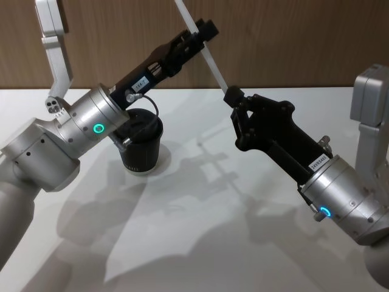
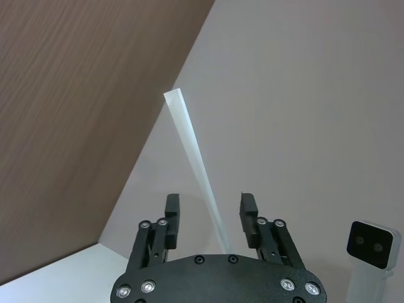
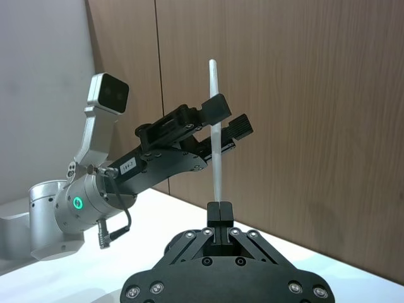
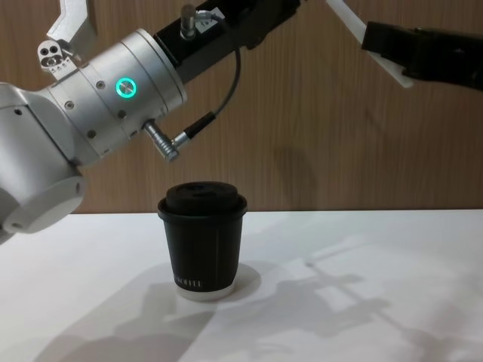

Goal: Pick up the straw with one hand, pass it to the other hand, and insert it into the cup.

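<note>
The straw [image 1: 213, 64] [image 2: 189, 139] [image 3: 214, 88] [image 4: 343, 13] is held up in the air, slanted, well above the table. My right gripper [image 1: 232, 96] [image 3: 219, 209] [image 4: 375, 41] is shut on its lower end. My left gripper [image 1: 203, 31] [image 2: 210, 211] [image 3: 221, 120] reaches up from the left and stands open around the straw's upper part, one finger on each side with a gap to the straw. The black lidded cup [image 1: 141, 146] [image 4: 202, 245] stands upright on the table beneath my left wrist.
The white table [image 1: 213, 231] spreads out below both arms, with a wood-panelled wall [image 4: 317, 136] behind it. A wrist camera rises on a bracket from each of the arms. A dark cable [image 4: 226, 98] loops from my left wrist above the cup.
</note>
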